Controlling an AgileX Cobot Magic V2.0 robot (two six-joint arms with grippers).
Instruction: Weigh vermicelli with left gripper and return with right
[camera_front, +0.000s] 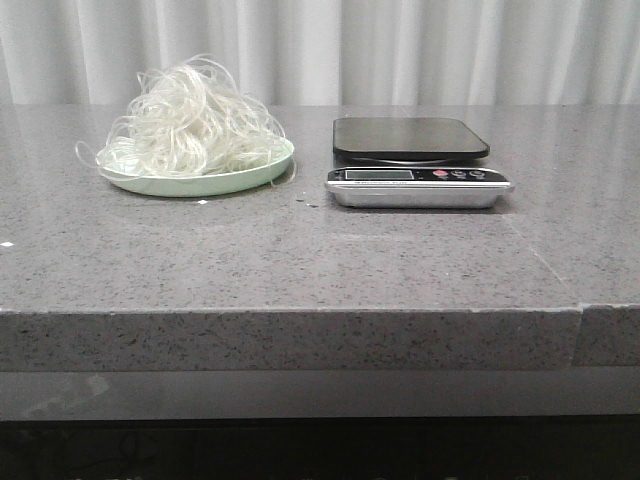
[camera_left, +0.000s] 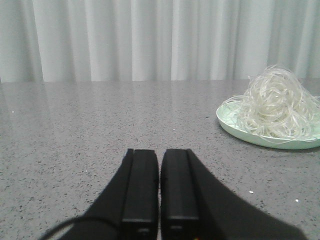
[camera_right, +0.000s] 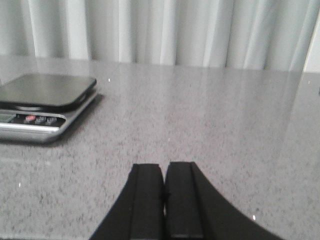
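The vermicelli (camera_front: 195, 125) is a fluffy whitish tangle piled on a pale green plate (camera_front: 220, 182) at the back left of the table. It also shows in the left wrist view (camera_left: 276, 107), on the plate (camera_left: 260, 138). A kitchen scale (camera_front: 415, 160) with a dark top pan stands to the plate's right, empty; it also shows in the right wrist view (camera_right: 45, 105). My left gripper (camera_left: 159, 152) is shut and empty, low over bare table, apart from the plate. My right gripper (camera_right: 164, 167) is shut and empty, apart from the scale. Neither gripper shows in the front view.
The grey speckled stone table (camera_front: 300, 260) has a front edge near the camera and a seam at the right (camera_front: 582, 312). White curtains (camera_front: 320, 50) hang behind it. A few small crumbs (camera_front: 305, 198) lie between plate and scale.
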